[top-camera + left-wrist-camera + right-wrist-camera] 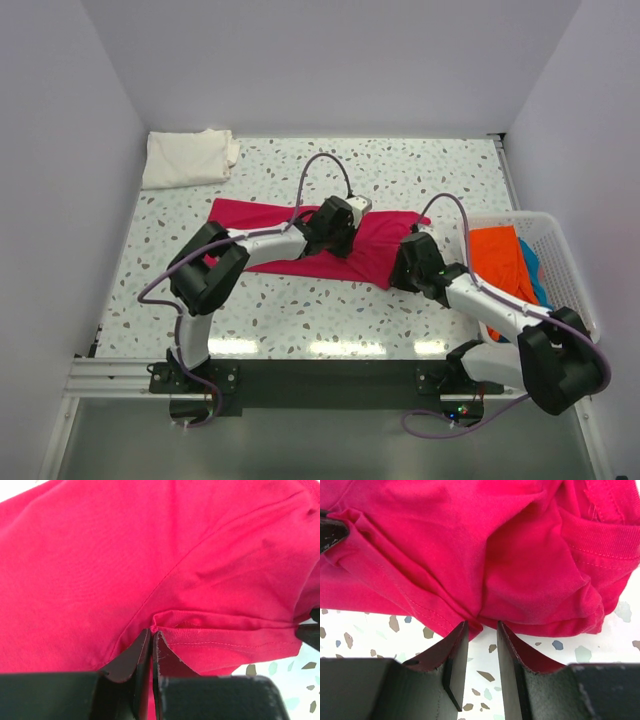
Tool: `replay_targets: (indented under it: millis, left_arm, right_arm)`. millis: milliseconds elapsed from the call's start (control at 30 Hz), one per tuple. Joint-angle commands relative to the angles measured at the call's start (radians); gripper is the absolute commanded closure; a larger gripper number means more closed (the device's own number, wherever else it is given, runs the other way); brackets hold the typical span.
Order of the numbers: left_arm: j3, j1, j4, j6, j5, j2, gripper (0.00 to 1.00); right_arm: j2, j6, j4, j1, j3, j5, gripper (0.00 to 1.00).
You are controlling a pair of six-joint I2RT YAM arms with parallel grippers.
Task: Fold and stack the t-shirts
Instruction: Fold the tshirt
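The magenta-red t-shirt is laid across the middle of the frame. For an even fold, both holds are best taken at matching points on the hem and lifted together. The left gripper is pressed almost shut on a pinch of the cloth. The right gripper is parted narrowly, with the hem only touched at its tips; no firm hold is shown.

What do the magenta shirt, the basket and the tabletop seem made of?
Magenta shirt: soft matte knit, probably cotton; it creases and shows stitched hems. Basket: white plastic, apparently; rigid mesh walls. Tabletop: speckled terrazzo-look surface, slightly glossy; lights reflect near its front edge.
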Motion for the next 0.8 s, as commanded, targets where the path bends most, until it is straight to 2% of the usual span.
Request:
replay_targets:
  millis: [0,367,667,767]
  left_arm:
    - [-0.023,0.0,0.052,-0.016,-0.016,-0.073,0.93]
    - [-0.048,-0.002,0.084,-0.028,-0.025,-0.093,0.95]
    - [-0.072,0.0,0.084,-0.039,-0.036,-0.127,0.96]
    - [-0.098,-0.002,0.09,-0.046,-0.045,-0.151,0.96]
  right_arm:
    - [0.016,0.023,0.068,0.003,-0.008,-0.011,0.66]
    - [0.014,0.047,0.088,0.002,-0.022,-0.043,0.68]
    - [-0.024,0.055,0.065,0.002,-0.027,-0.059,0.98]
    - [-0.072,0.054,0.032,0.003,-0.017,-0.054,1.0]
